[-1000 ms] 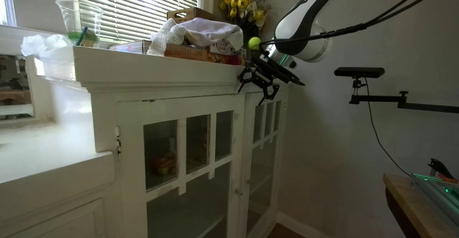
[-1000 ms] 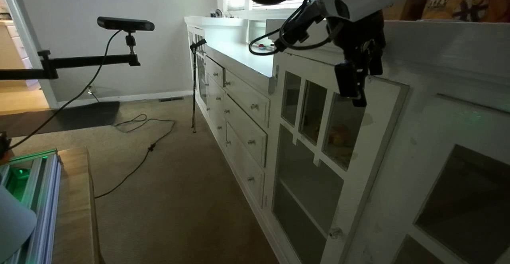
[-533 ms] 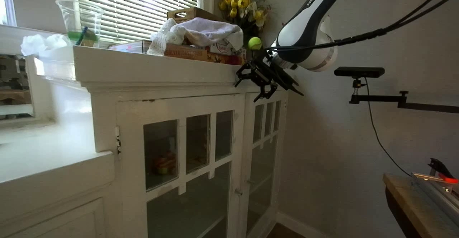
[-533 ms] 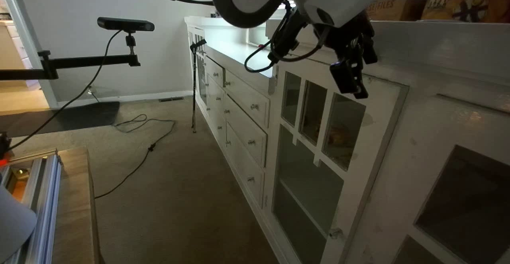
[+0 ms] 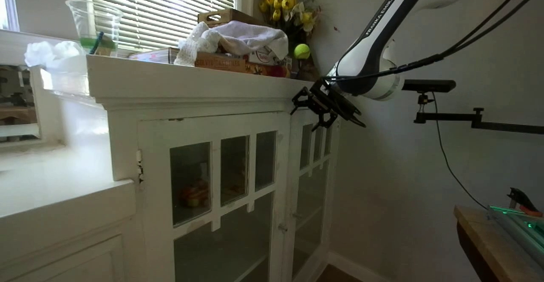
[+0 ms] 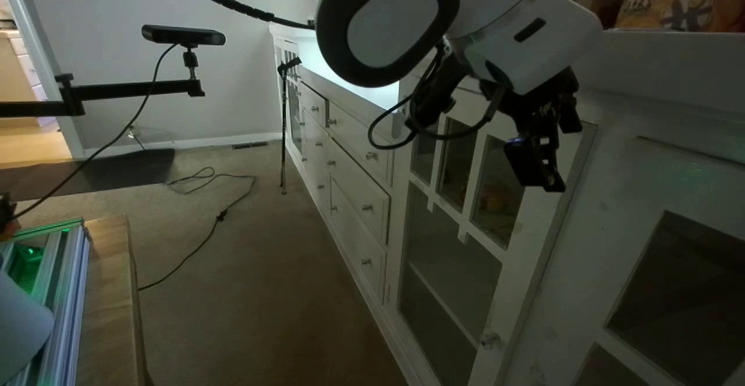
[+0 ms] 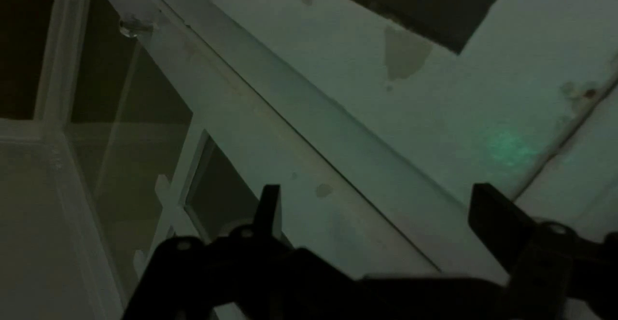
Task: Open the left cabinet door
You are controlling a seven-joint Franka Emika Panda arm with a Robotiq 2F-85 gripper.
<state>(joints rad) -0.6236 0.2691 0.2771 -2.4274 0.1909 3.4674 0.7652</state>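
The left cabinet door (image 5: 244, 203) is white with glass panes and looks closed; it also shows in an exterior view (image 6: 483, 234) and the wrist view (image 7: 217, 112). Its small clear knob (image 5: 282, 227) sits on the edge beside the twin door, also seen in the wrist view (image 7: 133, 29), far from the fingers. The twin door (image 5: 293, 175) stands to its right. My gripper (image 5: 303, 121) is open and empty, up near the tops of the doors, above knob height. In the wrist view its spread fingers (image 7: 376, 189) straddle the seam beside the left door, touching nothing visible.
The cabinet ledge (image 5: 191, 82) carries boxes, a white cloth (image 5: 250, 35), a tennis ball (image 5: 302, 51) and yellow flowers (image 5: 280, 1). A wooden bench (image 5: 480, 231) and a camera on a black arm (image 5: 429, 86) stand across. White drawers (image 6: 361, 170) adjoin the left door.
The gripper first rose and tilted a little, then came down and toward the twin door. It stayed open. The doors have not moved.
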